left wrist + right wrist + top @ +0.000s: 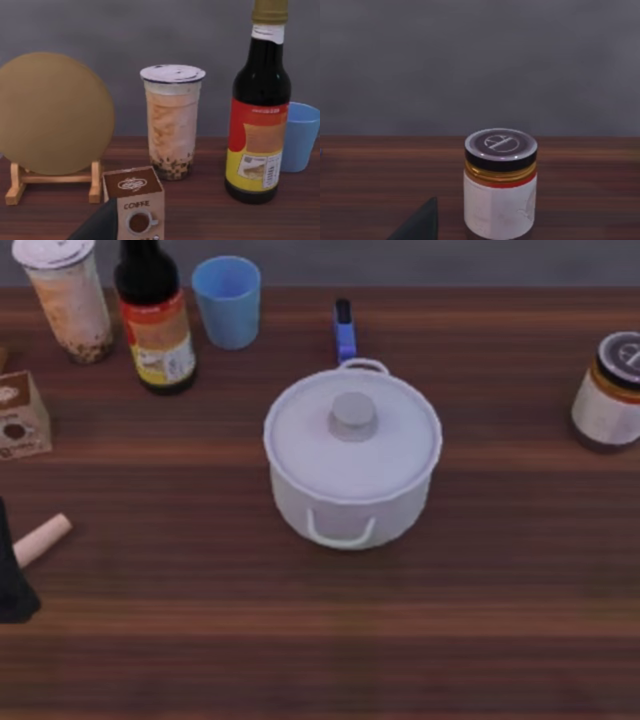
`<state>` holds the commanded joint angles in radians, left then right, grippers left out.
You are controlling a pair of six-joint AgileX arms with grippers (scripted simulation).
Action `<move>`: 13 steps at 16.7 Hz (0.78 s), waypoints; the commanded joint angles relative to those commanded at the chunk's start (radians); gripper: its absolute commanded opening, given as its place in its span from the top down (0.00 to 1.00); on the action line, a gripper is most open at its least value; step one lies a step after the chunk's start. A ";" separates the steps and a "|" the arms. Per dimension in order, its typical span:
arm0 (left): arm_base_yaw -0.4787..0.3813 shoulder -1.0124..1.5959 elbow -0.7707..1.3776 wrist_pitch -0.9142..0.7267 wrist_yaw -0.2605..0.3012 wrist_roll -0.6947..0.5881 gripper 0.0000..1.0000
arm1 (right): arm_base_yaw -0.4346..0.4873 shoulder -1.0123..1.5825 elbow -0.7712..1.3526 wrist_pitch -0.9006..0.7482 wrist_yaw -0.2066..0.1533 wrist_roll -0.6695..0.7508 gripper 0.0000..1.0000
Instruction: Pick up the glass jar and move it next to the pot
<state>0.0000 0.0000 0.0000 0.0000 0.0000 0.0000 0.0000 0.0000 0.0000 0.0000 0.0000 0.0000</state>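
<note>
Right wrist view: glass jar upright just ahead of right gripper, untouched; finger spread impossible to tell. Well apart from pot. Left gripper beside coffee box, spread likewise unclear.

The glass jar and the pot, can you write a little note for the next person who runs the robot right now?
Left gripper: just seen at the left edge of the top view; only a dark fingertip shows in the left wrist view, beside the coffee box. Open or shut: cannot tell.
Right gripper: not seen in the top view; a dark fingertip shows near the glass jar, not touching it. Open or shut: cannot tell.
Glass jar: upright at the table's far right edge, well apart from the pot in the middle.
Done: nothing; the jar is not gripped.
Left: grasp the jar, probably with the right arm, lift it, set it beside the pot.
</note>
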 joint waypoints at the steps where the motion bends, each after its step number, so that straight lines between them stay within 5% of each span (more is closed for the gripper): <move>1: 0.000 0.000 0.000 0.000 0.000 0.000 0.00 | 0.000 0.000 0.000 0.000 0.000 0.000 0.00; 6: 0.000 0.000 0.000 0.000 0.000 0.000 0.00 | 0.011 0.086 0.089 -0.049 -0.015 -0.025 0.00; 13: 0.000 0.000 0.000 0.000 0.000 0.000 0.00 | 0.024 0.554 0.548 -0.320 -0.047 -0.161 0.00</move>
<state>0.0000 0.0000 0.0000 0.0000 0.0000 0.0000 0.0236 0.5536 0.5483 -0.3201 -0.0467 -0.1613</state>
